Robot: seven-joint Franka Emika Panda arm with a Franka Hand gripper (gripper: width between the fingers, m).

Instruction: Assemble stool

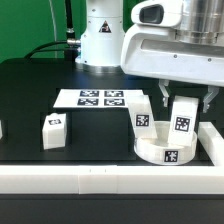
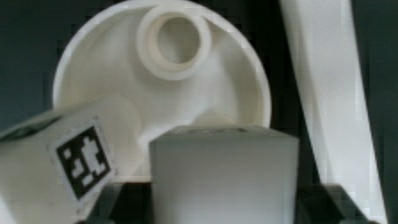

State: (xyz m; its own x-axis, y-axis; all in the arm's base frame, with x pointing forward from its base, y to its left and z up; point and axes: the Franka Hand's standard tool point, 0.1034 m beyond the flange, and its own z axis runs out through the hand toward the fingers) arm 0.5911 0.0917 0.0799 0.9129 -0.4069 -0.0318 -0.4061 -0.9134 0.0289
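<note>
The round white seat [image 1: 160, 153] lies flat at the exterior view's right, near the front rail. My gripper [image 1: 184, 104] hangs over it, shut on a white leg [image 1: 183, 118] that stands upright on or just above the disc, tag facing front. A second leg [image 1: 143, 119] stands at the seat's back left edge. A third leg [image 1: 54, 130] sits alone at the left. In the wrist view the held leg [image 2: 222, 170] fills the space between my gripper's [image 2: 228, 212] dark fingers. The seat [image 2: 107, 90] shows a round socket [image 2: 178, 45] beyond it, and the tagged second leg [image 2: 63, 155] is beside it.
The marker board [image 1: 100, 98] lies behind the seat toward the robot base [image 1: 100, 35]. A long white rail [image 1: 90, 181] runs along the front, and another rail [image 1: 212, 140] stands close to the right of the seat, seen as rail [image 2: 329, 90] in the wrist view.
</note>
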